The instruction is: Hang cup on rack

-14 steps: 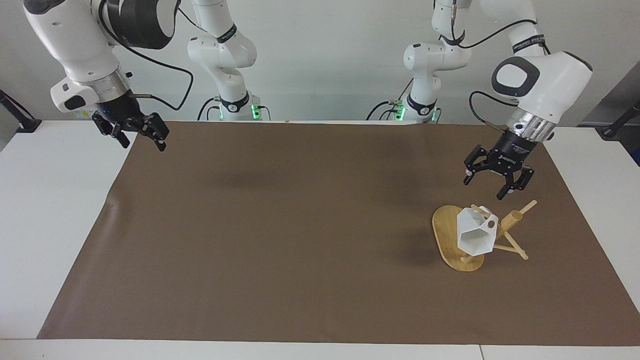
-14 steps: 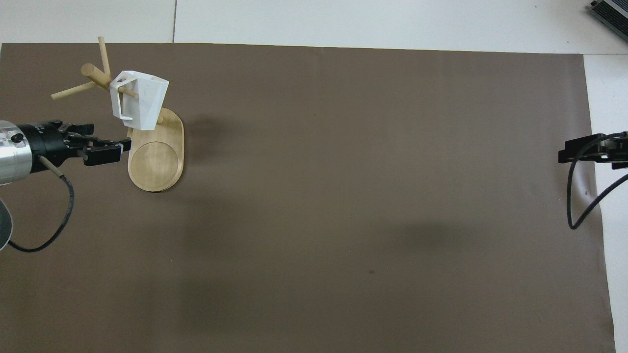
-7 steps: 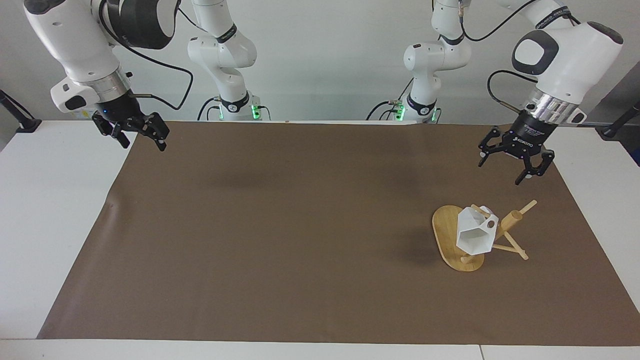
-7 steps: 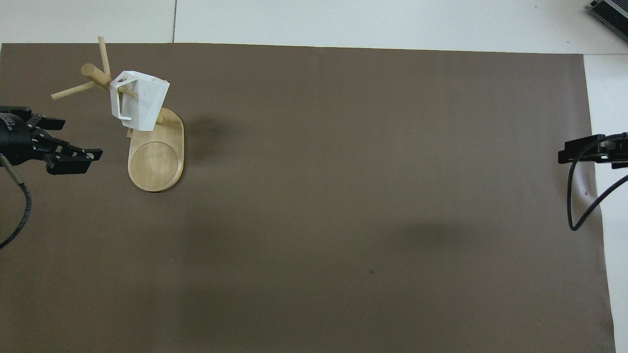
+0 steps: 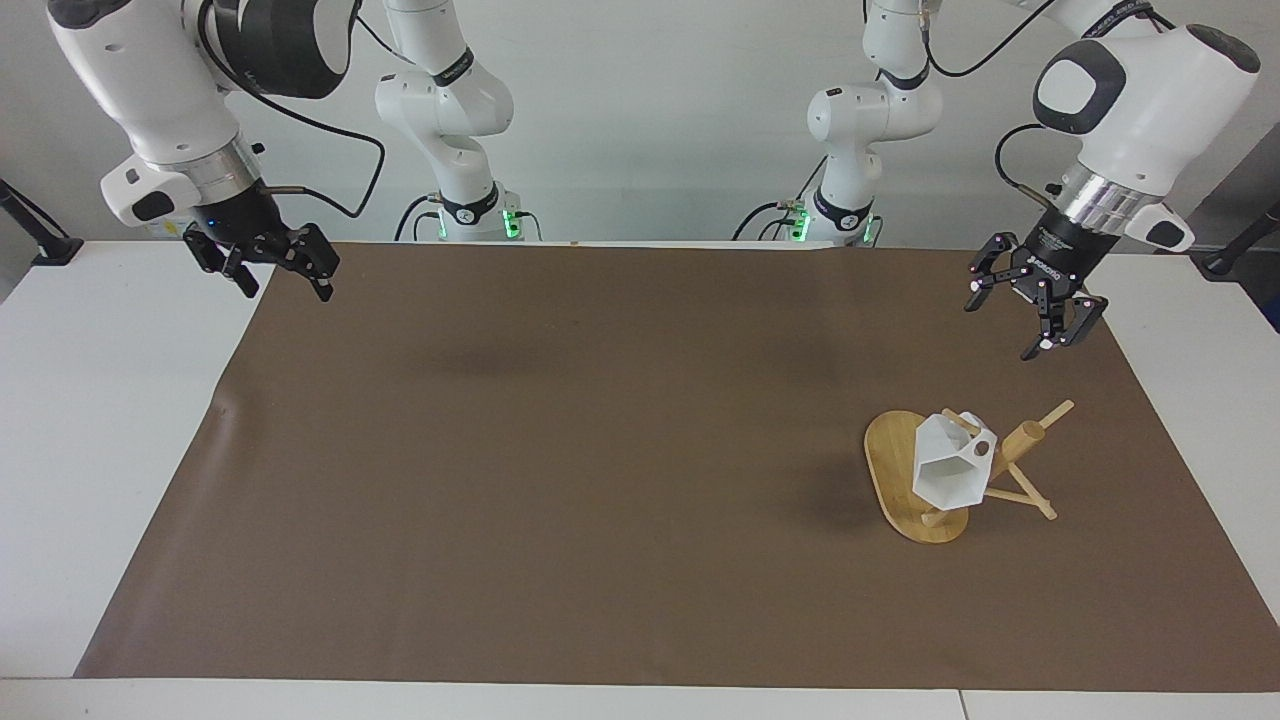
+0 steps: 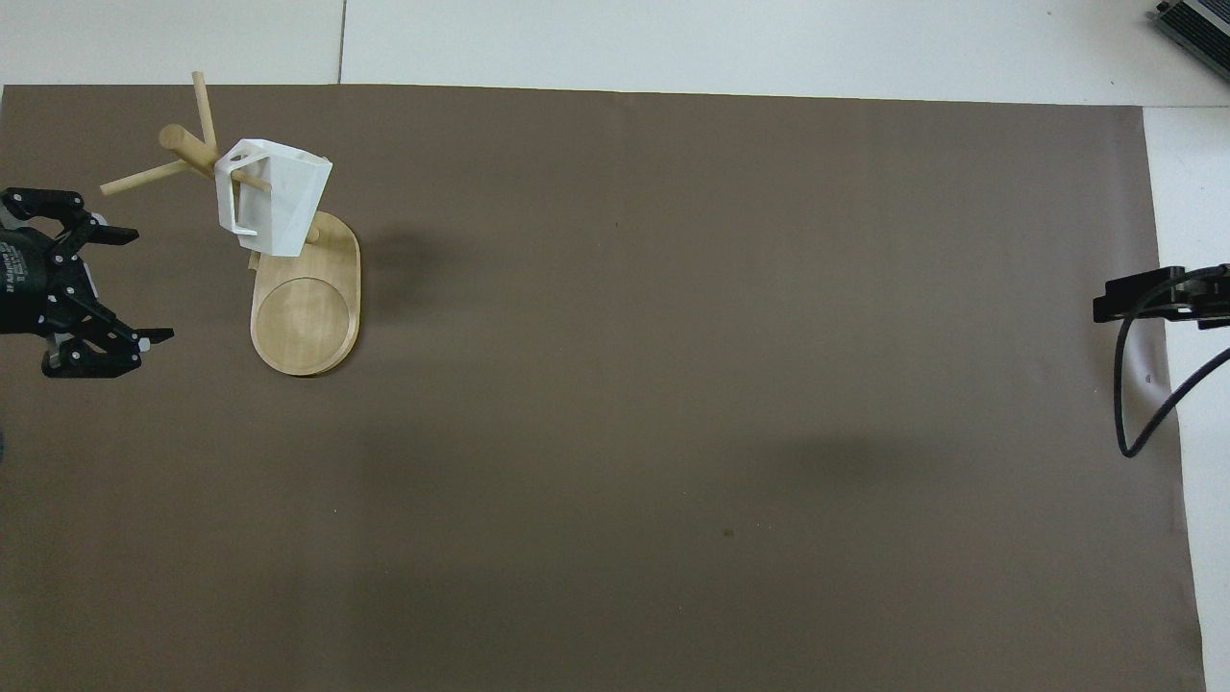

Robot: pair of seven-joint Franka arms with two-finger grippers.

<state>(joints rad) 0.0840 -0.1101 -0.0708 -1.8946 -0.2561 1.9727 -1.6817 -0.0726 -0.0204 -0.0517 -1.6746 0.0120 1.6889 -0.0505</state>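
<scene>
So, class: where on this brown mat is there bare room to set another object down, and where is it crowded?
Nearly all of the brown mat is bare, from the rack to the right arm's end. The only crowded spot is the left arm's end, where the cup hangs on the rack. The left gripper and right gripper hang open, apart from both.

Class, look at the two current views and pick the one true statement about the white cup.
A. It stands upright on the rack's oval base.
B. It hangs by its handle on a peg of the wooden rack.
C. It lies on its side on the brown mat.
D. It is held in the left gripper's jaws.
B: the cup hangs by its handle on a thin peg of the rack, clear of the base, and neither gripper touches it.
</scene>
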